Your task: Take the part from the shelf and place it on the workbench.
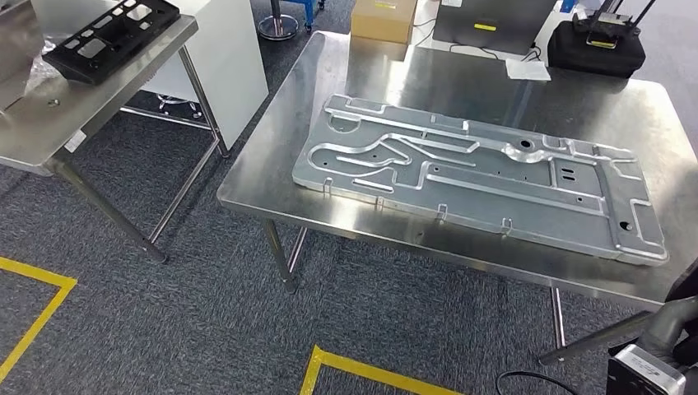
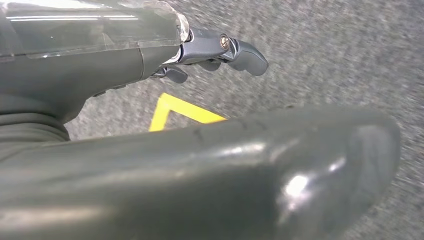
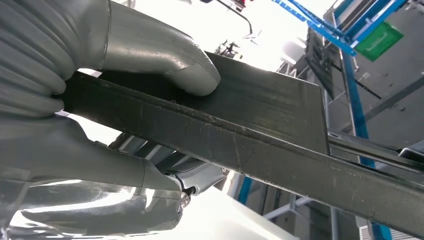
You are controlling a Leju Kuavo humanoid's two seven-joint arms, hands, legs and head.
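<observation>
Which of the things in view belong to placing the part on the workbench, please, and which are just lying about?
Job in hand:
- dark part, held by the right hand
- steel workbench

Lying about:
- large stamped metal panel on the workbench
- black tray on the side table
- cardboard box
- black bag
- left hand, holding nothing

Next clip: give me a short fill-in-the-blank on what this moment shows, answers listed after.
1. The right robot hand grips a dark flat ____ between thumb and fingers.
2. The large stamped metal panel lies flat on the steel ____.
3. The left robot hand holds ____.
4. The floor tape is ____ in colour.

Missing words: part; table; nothing; yellow
</observation>
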